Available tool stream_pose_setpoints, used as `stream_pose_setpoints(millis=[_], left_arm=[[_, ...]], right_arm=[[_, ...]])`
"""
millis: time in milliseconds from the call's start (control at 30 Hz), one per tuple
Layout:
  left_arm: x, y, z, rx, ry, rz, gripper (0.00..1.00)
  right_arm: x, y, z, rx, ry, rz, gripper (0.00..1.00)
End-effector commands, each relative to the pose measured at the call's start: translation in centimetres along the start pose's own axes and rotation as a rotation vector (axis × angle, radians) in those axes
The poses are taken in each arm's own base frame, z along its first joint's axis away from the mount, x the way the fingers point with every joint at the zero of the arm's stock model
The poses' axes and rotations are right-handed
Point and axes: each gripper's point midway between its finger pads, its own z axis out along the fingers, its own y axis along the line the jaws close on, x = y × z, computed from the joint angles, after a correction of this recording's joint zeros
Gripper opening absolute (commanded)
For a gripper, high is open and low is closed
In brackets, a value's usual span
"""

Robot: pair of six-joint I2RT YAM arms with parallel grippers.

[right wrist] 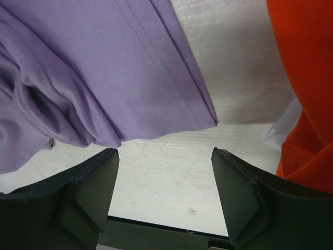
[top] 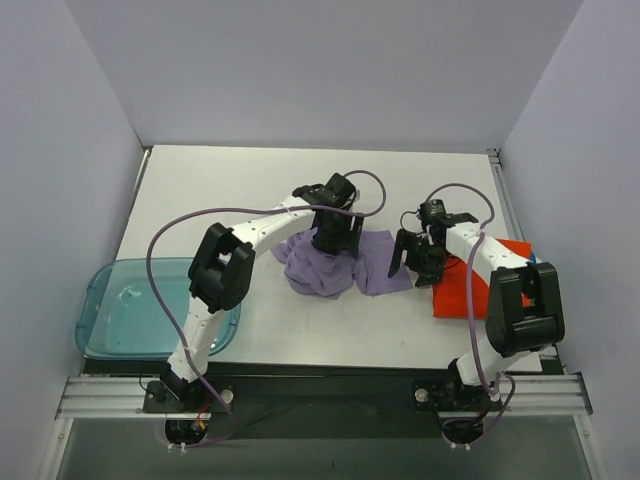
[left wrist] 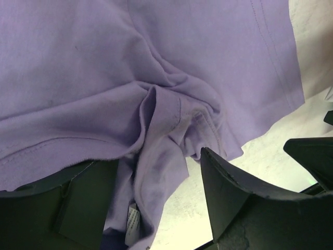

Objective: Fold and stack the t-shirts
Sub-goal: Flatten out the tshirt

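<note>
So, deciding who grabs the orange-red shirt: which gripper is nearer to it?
Right. The right gripper is over bare table just beside the orange-red shirt; the left gripper is farther off, over the lavender shirt.

My left gripper sits right over the lavender shirt in the top view, so the cloth beneath it is hidden from that camera. Through my left wrist camera the shirt runs off the top and left edges, and the small label near the bottom is too blurred to read. My right arm covers a strip of the orange shirt. A bluish sliver at its far corner is too small to name. My left arm hides the right end of the tray.
</note>
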Motion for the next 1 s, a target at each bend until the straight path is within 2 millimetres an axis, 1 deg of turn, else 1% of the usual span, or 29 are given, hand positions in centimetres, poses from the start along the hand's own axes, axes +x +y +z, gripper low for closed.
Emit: stream_pose_setpoints(millis=[0, 67, 100, 167, 200, 233, 267, 333, 367, 400, 433, 467, 500, 533, 567, 600, 633, 667, 700, 733, 767, 833, 867, 933, 967], left_arm=[[-1.3, -1.0, 0.3, 0.044, -0.022, 0.011, 0.75], [-1.3, -1.3, 0.9, 0.067, -0.017, 0.002, 0.72], [-1.2, -1.5, 1.1, 0.079, -0.013, -0.004, 0.68], [-1.0, -1.9, 1.3, 0.117, 0.000, -0.010, 0.46], [-0.8, -2.0, 1.3, 0.135, 0.012, -0.019, 0.30], [-0.8, -1.9, 1.3, 0.139, 0.012, -0.027, 0.19], [-0.8, -1.4, 1.0, 0.139, 0.006, -0.043, 0.01], [-1.2, -0.9, 0.2, 0.143, -0.009, -0.063, 0.00], [-1.9, -1.0, -1.5, 0.152, -0.042, -0.070, 0.00], [-2.1, 0.3, -2.2, 0.133, -0.054, -0.091, 0.00], [-2.3, 0.8, -3.1, 0.128, -0.071, -0.099, 0.00], [-3.1, 0.7, -5.9, 0.140, -0.126, -0.099, 0.00], [-3.9, 1.9, -7.3, 0.133, -0.161, -0.129, 0.00], [-3.1, 3.1, -7.8, 0.118, -0.160, -0.151, 0.00], [-3.8, 3.4, -10.6, 0.130, -0.219, -0.155, 0.00], [-3.7, 4.3, -11.6, 0.129, -0.233, -0.167, 0.00], [-3.6, 6.7, -12.4, 0.106, -0.244, -0.210, 0.00], [-3.7, 7.4, -14.5, 0.111, -0.279, -0.217, 0.00], [-3.6, 8.1, -15.3, 0.119, -0.288, -0.210, 0.00], [-4.1, 10.7, -16.5, 0.100, -0.316, -0.247, 0.00], [-4.4, 11.7, -17.7, 0.095, -0.338, -0.251, 0.00], [-5.0, 14.1, -19.0, 0.070, -0.362, -0.234, 0.00], [-6.2, 16.4, -20.1, 0.035, -0.398, -0.246, 0.00], [-7.3, 18.5, -20.8, 0.005, -0.419, -0.253, 0.00], [-8.3, 20.2, -21.1, -0.019, -0.431, -0.266, 0.07]], right_arm=[[-0.6, 0.2, 0.1, -0.003, 0.014, 0.018, 0.73], [-0.6, 0.1, 0.3, 0.004, 0.018, 0.017, 0.73], [-0.7, 0.0, 0.4, 0.005, 0.020, 0.017, 0.73], [-0.8, -0.1, 0.7, 0.012, 0.025, 0.015, 0.73], [-0.9, -0.2, 0.9, 0.018, 0.029, 0.016, 0.73], [-1.1, -0.1, 0.9, 0.018, 0.026, 0.014, 0.73], [-1.1, -0.1, 0.9, 0.018, 0.029, 0.015, 0.73], [-1.3, 0.2, 0.7, 0.010, 0.026, 0.020, 0.73], [-1.4, 0.4, 0.6, 0.003, 0.021, 0.024, 0.73], [-1.6, 0.6, 0.3, -0.004, 0.014, 0.025, 0.73], [-1.7, 0.8, 0.0, -0.010, 0.007, 0.030, 0.73], [-1.9, 1.0, -0.2, -0.018, 0.001, 0.033, 0.73], [-1.8, 1.0, -0.3, -0.020, 0.002, 0.038, 0.73], [-2.0, 1.3, -0.7, -0.031, -0.008, 0.038, 0.73], [-2.1, 1.4, -0.9, -0.036, -0.012, 0.043, 0.73], [-2.1, 1.6, -1.2, -0.043, -0.018, 0.049, 0.73], [-2.1, 1.8, -1.4, -0.049, -0.022, 0.051, 0.73], [-2.2, 1.9, -1.7, -0.059, -0.026, 0.054, 0.73], [-2.3, 2.1, -2.0, -0.065, -0.036, 0.055, 0.73], [-2.3, 2.2, -2.1, -0.070, -0.037, 0.055, 0.73], [-2.3, 2.4, -2.3, -0.079, -0.039, 0.055, 0.73], [-2.3, 2.6, -2.6, -0.088, -0.040, 0.055, 0.73], [-2.3, 2.8, -2.7, -0.096, -0.038, 0.055, 0.73], [-2.3, 2.9, -2.8, -0.099, -0.038, 0.053, 0.73], [-2.4, 3.0, -2.8, -0.102, -0.036, 0.053, 0.73]])
